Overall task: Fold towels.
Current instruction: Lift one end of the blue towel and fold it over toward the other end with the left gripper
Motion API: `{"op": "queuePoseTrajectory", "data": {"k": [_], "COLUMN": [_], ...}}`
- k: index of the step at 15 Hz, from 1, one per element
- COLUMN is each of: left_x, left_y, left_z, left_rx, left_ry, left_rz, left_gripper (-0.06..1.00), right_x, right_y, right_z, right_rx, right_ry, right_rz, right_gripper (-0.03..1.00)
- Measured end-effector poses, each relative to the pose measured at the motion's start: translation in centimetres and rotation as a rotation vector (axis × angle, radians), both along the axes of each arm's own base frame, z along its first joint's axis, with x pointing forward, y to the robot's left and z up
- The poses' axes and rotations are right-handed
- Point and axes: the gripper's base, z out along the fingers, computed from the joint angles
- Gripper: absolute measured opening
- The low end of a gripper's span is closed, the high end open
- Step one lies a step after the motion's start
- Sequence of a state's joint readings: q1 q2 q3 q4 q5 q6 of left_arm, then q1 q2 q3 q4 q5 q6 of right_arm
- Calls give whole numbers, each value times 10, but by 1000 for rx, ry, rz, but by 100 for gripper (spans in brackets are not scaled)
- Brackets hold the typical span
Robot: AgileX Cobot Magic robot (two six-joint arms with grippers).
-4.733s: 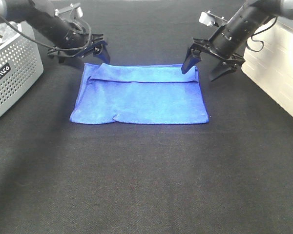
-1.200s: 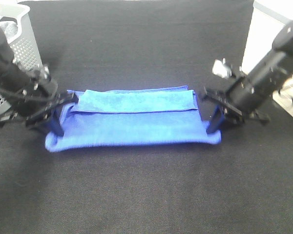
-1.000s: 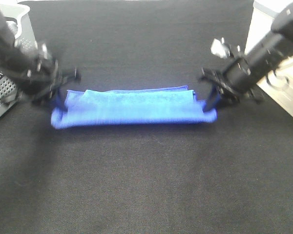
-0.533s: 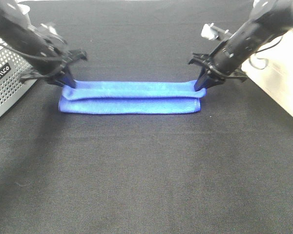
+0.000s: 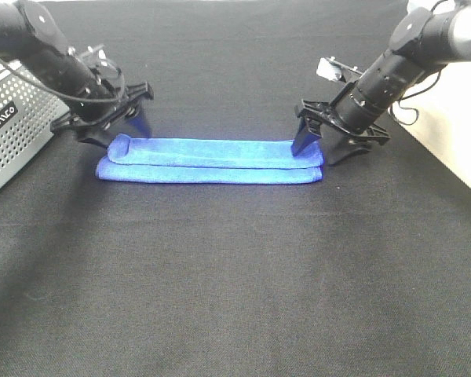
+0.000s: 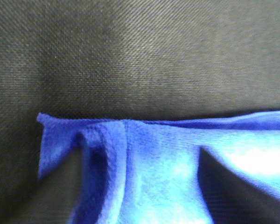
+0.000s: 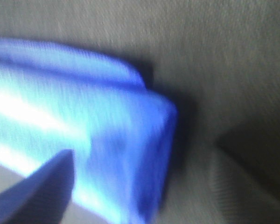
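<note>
- A grey basket [image 5: 20,129] with rows of small holes stands at the left edge of the surface, cut off by the frame.
- A dark label with white letters [image 5: 1,119] sits on its front wall.
- The surface [image 5: 235,283] is black woven fabric.
- A pale panel [image 5: 455,141] borders its right side.

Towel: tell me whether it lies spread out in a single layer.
No, the towel lies folded into a narrow strip, one layer stacked on another.
</note>
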State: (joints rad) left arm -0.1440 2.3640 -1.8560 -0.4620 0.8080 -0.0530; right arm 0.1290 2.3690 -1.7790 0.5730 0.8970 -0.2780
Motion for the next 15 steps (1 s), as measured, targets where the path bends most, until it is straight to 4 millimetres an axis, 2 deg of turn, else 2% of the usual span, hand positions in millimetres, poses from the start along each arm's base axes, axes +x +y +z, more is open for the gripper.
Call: {"op": "queuePoseTrajectory", "data": {"k": [2,5,9,12,15], "left_x": [-2,-6,-7,-5,-4], "left_y": [11,24,25,24,13], "left_z": [8,4,-5,-21,-30], "left_rx": [-7,-9,7,9,6], "left_ry": [28,81,58,64,51], "left_rz": [4,15,-15,-14,-21], "left_gripper": [74,74,74,74,74], "right_x": [-4,-8,-11,-11,-11], "right_y": [0,0,-1,-2,-2], "right_z": [13,33,33,33,33], "right_rx": [5,19,-3,-13,-14], "right_ry": [17,23,48,46,46], "right_rz": [7,3,26,30,30], "right_gripper": [78,79,79,79,79]}}
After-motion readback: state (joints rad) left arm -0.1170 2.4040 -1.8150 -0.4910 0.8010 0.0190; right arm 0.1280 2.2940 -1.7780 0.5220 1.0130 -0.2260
